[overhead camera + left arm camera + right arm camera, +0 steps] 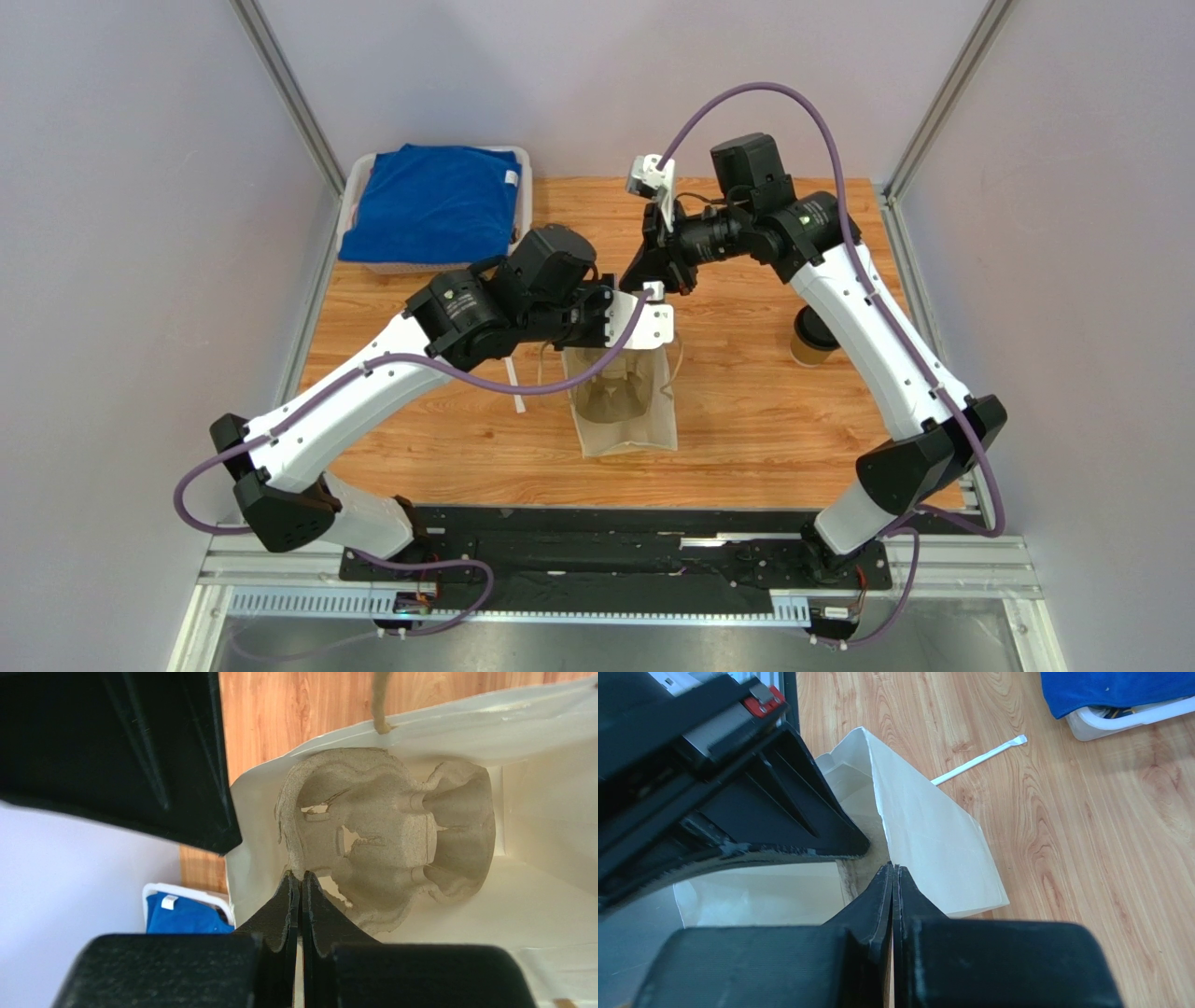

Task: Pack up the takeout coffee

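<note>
View from above of a wooden tabletop (pixel 758 420) with two robot arms reaching in from its near edge.

At the far left corner, a white bin (pixel 368 175) holds a folded blue cloth (pixel 435 203). Right of it, a thin white straw (pixel 516 381) lies flat on the wood.

At the centre, an off-white paper bag (pixel 648 427) stands with its mouth open. A moulded pulp cup tray (pixel 610 399) is held inside the mouth by the left gripper. The left gripper (pixel 629 311) is at the left side of the bag's rim and the right gripper (pixel 657 280) at the far side, the two close together. In the wrist views both pairs of fingers are pressed fully together, the right pair at the paper's edge and the left pair on the tray's edge. The right pair may be pinching the rim to hold the mouth open, but no paper can be made out between them.

At the right, well apart from the bag, the takeout coffee (pixel 809 340) stands upright on the tabletop, a small brown cup with a black lid.

Judging by this layout, the bag is open and the tray is going in, but the coffee has not been picked up or placed, so the main step remains.

The right forearm covers part of the cup. Neither wrist view shows the cup. The arms hide much of the bag's rim, and dark gripper housings block the upper left of both wrist views.
</note>
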Tool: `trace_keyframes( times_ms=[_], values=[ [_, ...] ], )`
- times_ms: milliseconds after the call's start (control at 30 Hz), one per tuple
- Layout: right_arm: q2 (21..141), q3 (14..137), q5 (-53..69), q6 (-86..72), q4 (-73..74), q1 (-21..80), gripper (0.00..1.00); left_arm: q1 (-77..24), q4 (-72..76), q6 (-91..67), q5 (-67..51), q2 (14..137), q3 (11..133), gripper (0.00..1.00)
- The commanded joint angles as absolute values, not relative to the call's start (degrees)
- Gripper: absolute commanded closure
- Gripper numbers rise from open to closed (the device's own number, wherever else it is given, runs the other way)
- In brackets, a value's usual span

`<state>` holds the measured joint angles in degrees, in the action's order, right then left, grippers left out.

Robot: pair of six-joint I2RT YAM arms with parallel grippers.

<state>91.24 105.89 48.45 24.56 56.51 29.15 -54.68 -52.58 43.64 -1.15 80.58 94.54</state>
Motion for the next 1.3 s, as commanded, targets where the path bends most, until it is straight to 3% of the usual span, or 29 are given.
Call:
trace_keyframes(
  times_ms=[0, 367, 1267],
  values=[
    [91.8, 107.0, 52.4, 22.9, 55.8, 28.7, 1.00, -53.2, -52.2, 42.7, -3.8, 83.0, 94.7, 1.00],
    [93.5, 106.4, 53.1, 20.7, 55.8, 26.5, 1.00, -51.9, -52.1, 41.8, -2.7, 85.2, 93.9, 1.00],
    [94.0, 102.6, 57.7, 25.3, 53.0, 24.1, 1.00, -48.4, -63.2, 36.9, -15.5, 90.3, 101.4, 1.00]
  ],
)
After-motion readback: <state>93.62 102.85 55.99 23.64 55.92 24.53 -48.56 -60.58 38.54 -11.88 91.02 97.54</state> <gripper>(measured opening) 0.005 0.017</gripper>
